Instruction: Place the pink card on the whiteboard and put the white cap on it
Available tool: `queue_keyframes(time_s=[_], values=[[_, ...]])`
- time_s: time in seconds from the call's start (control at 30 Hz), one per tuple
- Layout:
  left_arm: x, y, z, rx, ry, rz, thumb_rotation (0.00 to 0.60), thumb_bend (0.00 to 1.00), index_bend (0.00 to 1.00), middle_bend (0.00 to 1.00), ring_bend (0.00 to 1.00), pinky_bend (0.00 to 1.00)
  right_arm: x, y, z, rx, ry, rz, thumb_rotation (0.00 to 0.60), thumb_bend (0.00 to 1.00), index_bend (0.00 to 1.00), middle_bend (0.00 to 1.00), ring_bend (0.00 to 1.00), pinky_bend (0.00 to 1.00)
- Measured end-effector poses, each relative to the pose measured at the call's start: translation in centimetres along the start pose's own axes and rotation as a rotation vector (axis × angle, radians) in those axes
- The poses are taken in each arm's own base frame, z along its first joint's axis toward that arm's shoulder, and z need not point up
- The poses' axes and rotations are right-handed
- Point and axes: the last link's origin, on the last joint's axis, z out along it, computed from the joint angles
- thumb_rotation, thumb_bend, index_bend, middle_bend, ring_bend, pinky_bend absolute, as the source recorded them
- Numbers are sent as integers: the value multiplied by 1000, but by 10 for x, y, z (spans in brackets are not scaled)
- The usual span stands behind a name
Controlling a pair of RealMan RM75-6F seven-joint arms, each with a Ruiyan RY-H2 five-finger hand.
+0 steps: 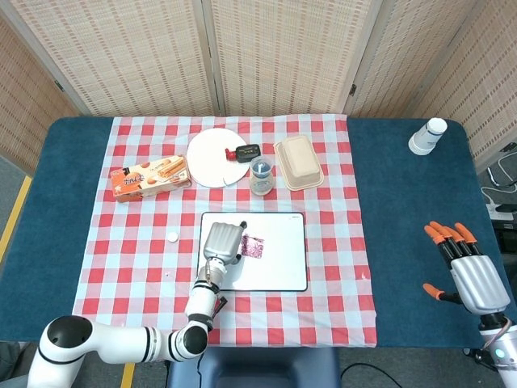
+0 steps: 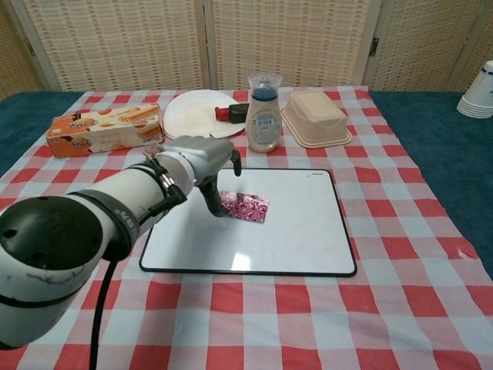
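The glossy, patterned pink card (image 2: 245, 207) is lain flat on the smooth rectangular whiteboard (image 2: 300, 231), touched by the metallic left hand (image 2: 202, 158), its fingers (image 2: 213, 202) curled; the right hand (image 1: 472, 279) is spread, released.

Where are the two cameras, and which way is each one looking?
Head view: high up, looking almost straight down on the table; shows the left arm and left hand and the right hand.
Chest view: lower, at the table's near edge, looking across it toward the screens; shows only the left arm and hand.
Both show the whiteboard, the pink card, the left hand.
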Motion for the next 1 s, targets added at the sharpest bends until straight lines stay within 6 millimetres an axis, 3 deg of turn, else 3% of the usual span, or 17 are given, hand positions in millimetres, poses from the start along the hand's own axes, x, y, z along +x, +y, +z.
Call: queue_keyframes(time_s=[0.1,0.47,0.67,1.0], values=[[5,-20,0,29,14,15,600,241,364,1000,1000,1000,-1,0,0,2,-3,-2,600,0,75,35,0,0],[11,-124,-27,159,0,78,600,268,406,1000,1000,1000,-8,-5,2,7,-25,-23,600,0,76,35,0,0],[3,-142,-25,180,-17,61,600,284,422,1000,1000,1000,-10,-5,3,2,-27,-27,600,0,75,35,0,0],[-13,-149,-12,194,-34,60,600,288,417,1000,1000,1000,-9,-3,5,-5,-28,-25,600,0,75,35,0,0]])
